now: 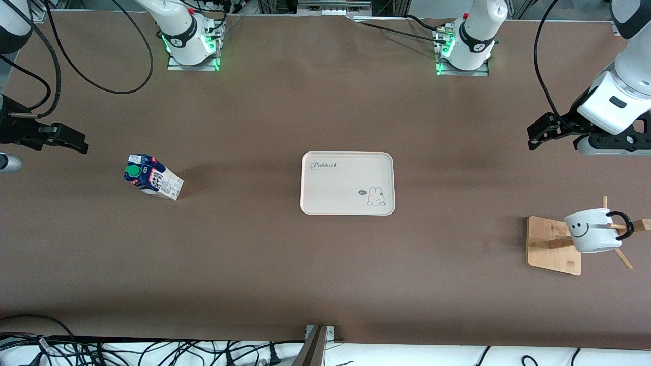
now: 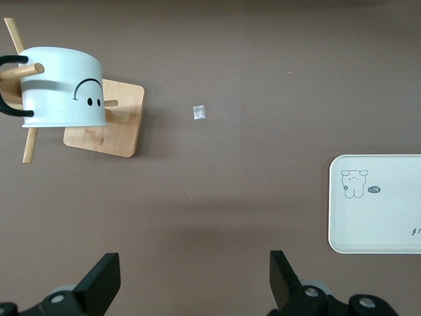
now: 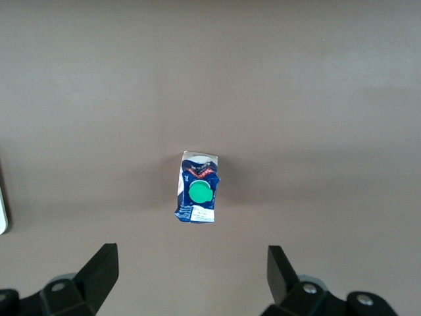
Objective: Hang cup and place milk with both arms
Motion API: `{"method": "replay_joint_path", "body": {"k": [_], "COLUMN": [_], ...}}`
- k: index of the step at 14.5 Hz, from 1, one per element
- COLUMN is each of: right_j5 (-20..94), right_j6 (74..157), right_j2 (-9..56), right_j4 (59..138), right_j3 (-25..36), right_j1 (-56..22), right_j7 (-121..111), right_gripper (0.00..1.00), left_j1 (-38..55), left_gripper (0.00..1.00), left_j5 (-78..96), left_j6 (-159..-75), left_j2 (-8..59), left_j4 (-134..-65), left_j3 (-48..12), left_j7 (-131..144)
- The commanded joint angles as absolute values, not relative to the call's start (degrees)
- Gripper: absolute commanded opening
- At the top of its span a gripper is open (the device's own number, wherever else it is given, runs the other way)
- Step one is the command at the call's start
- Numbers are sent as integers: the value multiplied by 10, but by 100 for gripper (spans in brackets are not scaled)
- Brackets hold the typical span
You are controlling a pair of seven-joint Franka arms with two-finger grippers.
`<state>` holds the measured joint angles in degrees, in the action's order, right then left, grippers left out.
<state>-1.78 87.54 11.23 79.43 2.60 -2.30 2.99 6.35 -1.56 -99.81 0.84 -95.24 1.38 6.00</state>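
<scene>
1. Two arms you have here, the biggest things in the scene, both raised over the brown table (image 1: 285,264). The left arm (image 1: 618,96) is at its own end of the table, the right arm (image 1: 10,30) at the other end.
2. The white tray (image 1: 347,183), with a rabbit drawing, lies flat in the middle of the table and nothing is on it.
3. The wooden rack (image 1: 553,245) stands toward the left arm's end, nearer to the front camera than the tray. It has a square base and thin pegs.
4. The left gripper (image 2: 195,276) hangs in the air over bare table near the rack. Its two fingers are spread wide and you see nothing between them.
5. The right gripper (image 3: 193,273) is up over the table next to the milk. Its fingers also stand wide apart and hold nothing.
6. The cup (image 1: 592,230) hangs on the rack, its black handle hooked over a peg, and the smiley face looks toward the tray.
7. The milk (image 1: 152,177) stands on the table toward the right arm's end, well apart from the tray, green cap on top. No gripper touches it.
</scene>
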Motion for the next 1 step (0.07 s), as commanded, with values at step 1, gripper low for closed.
{"method": "replay_joint_path", "body": {"k": [1], "right_j5": [-25], "right_j6": [869], "right_j2": [108], "right_j4": [798], "right_j3": [23], "right_j1": [-16], "right_j7": [19], "right_gripper": [100], "left_j1": [63], "left_gripper": [100], "left_j5": [-13], "left_j6": [-983], "left_j2": [12], "left_j4": [-935], "left_j3": [14], "left_j7": [64]}}
